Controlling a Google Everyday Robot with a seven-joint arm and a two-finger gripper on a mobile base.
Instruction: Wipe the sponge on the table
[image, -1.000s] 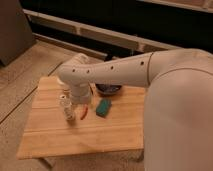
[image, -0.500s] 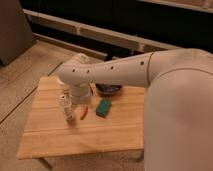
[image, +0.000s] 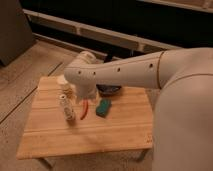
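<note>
Wooden tabletop (image: 115, 132) carried one teal sponge (image: 103, 107), one red chili (image: 84, 110) and one dark bowl (image: 109, 90). The tool (image: 67, 107) hung just left of the chili, spread apart and empty.

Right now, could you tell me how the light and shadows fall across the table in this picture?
In the camera view, warm, even light covers the table with no glare, while the background behind it is dark. In the same view, the dark bowl sits in the arm's shade, the sponge is well lit, and the gripper hangs bright over the table's left part.
</note>
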